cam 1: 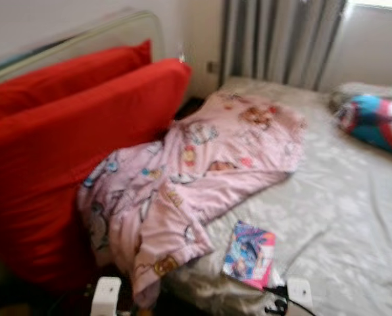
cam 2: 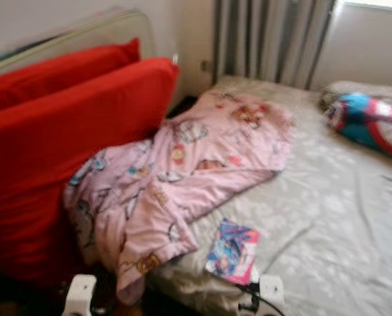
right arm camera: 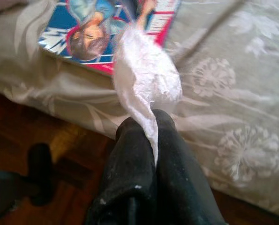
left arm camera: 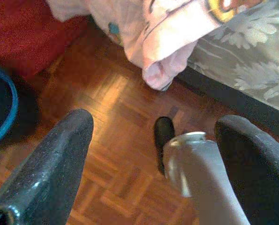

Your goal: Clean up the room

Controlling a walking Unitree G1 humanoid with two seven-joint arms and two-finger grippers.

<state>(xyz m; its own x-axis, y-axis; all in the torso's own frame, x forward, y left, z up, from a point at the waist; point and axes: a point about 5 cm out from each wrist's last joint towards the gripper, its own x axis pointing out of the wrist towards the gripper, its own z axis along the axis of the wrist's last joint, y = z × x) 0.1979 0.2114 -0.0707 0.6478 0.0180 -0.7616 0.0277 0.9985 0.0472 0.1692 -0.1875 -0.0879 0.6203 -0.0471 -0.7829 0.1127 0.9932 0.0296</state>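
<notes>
My right gripper (right arm camera: 142, 121) is shut on a crumpled white tissue (right arm camera: 144, 75), which it holds over the near edge of the bed (cam 1: 354, 217), just beside a colourful children's book (cam 1: 250, 255) lying on the grey sheet. My left gripper (left arm camera: 156, 124) hangs low over the parquet floor (left arm camera: 106, 98) with its fingers wide apart; a silver cylinder (left arm camera: 200, 173) shows close to one finger, and I cannot tell what it is. A rumpled pink cartoon-print blanket (cam 1: 196, 171) sprawls across the bed and droops over its edge toward the floor.
Two big red cushions (cam 1: 58, 151) lean against the headboard on the left. A blue and red pillow (cam 1: 377, 122) lies at the far right of the bed. Grey curtains (cam 1: 278, 39) hang behind. A blue-rimmed dark object (left arm camera: 1, 112) sits on the floor by the left gripper.
</notes>
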